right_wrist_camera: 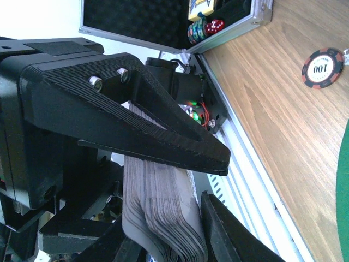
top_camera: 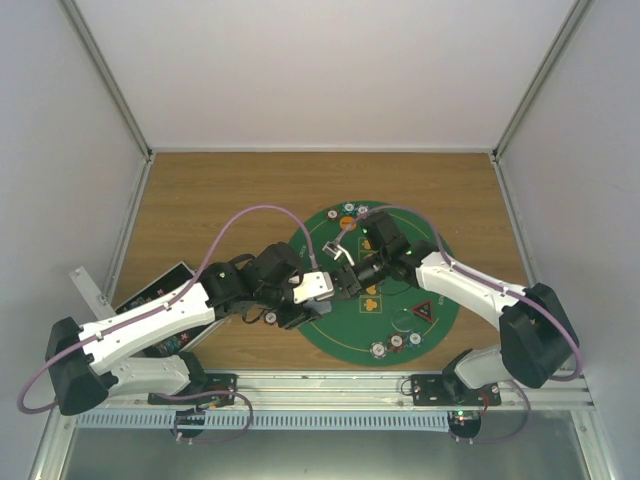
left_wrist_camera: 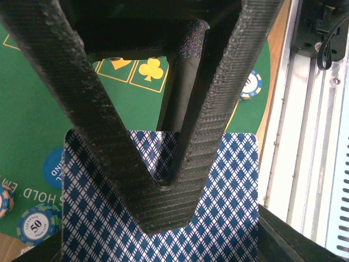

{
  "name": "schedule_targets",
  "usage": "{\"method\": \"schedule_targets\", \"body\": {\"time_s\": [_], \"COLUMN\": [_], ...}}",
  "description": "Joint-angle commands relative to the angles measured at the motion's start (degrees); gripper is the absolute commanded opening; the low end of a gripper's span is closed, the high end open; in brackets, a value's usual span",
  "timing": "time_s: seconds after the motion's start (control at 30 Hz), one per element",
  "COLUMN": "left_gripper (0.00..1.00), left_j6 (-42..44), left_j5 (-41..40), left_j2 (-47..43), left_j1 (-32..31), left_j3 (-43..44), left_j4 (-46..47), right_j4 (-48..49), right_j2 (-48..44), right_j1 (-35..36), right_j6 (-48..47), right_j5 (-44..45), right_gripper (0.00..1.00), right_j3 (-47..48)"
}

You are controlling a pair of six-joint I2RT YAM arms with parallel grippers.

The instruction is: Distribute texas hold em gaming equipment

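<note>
Over the green mat (top_camera: 340, 330) both grippers meet at a deck of playing cards (top_camera: 315, 287) with blue-and-white diamond backs (left_wrist_camera: 229, 207). My left gripper (top_camera: 322, 290) is shut on the deck's long sides; its fingers (left_wrist_camera: 283, 236) show at the lower corners of the left wrist view. My right gripper (right_wrist_camera: 218, 185) straddles the deck's thickness (right_wrist_camera: 163, 207). One finger (left_wrist_camera: 163, 202) lies on the top card and the jaws stand loose, the cards splayed. Poker chips (top_camera: 397, 341) and a red-black triangle marker (top_camera: 422, 312) lie on the mat.
An open black case (top_camera: 150, 300) lies at the left, with chips and a red die inside (right_wrist_camera: 207, 27). A single chip (right_wrist_camera: 323, 67) rests on the wooden table beside the mat. More chips (top_camera: 347, 210) and an orange disc (top_camera: 345, 222) sit at the mat's far edge.
</note>
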Motion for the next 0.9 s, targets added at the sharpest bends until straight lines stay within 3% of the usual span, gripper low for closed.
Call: {"method": "schedule_targets", "body": {"time_s": [0.0, 0.13, 0.27, 0.37, 0.53, 0.67, 0.87], "left_gripper": [0.52, 0.52, 0.52, 0.62, 0.79, 0.86, 0.86], "left_j6": [0.91, 0.54, 0.37, 0.17, -0.07, 0.13, 0.47], "left_j5": [1.23, 1.26, 1.02, 0.46, -0.35, -0.53, -0.91], "left_j2": [0.51, 0.19, 0.4, 0.32, -0.12, 0.65, 1.26], "left_j1": [-0.61, -0.57, -0.61, -0.55, -0.55, -0.59, -0.55], "left_j3": [1.1, 1.16, 1.19, 1.27, 1.68, 2.28, 2.22], "left_j4": [-0.31, 0.3, 0.15, -0.38, -1.03, -1.83, -1.92], "right_j4": [1.42, 1.29, 0.97, 0.37, 0.34, 0.04, -0.09], "right_j2": [0.78, 1.2, 1.24, 1.23, 1.25, 1.31, 1.54], "right_j1": [1.01, 1.45, 1.7, 1.75, 1.7, 1.58, 1.27], "right_j6": [0.34, 0.14, 0.13, 0.05, 0.14, -0.24, -0.69], "right_j5": [-2.26, -2.4, -1.73, -0.42, 0.41, 0.22, -0.58], "right_gripper": [0.29, 0.29, 0.12, 0.01, 0.01, 0.0, 0.01], "right_j3": [-0.61, -1.31, -1.25, -1.2, -1.26, -0.86, -0.71]}}
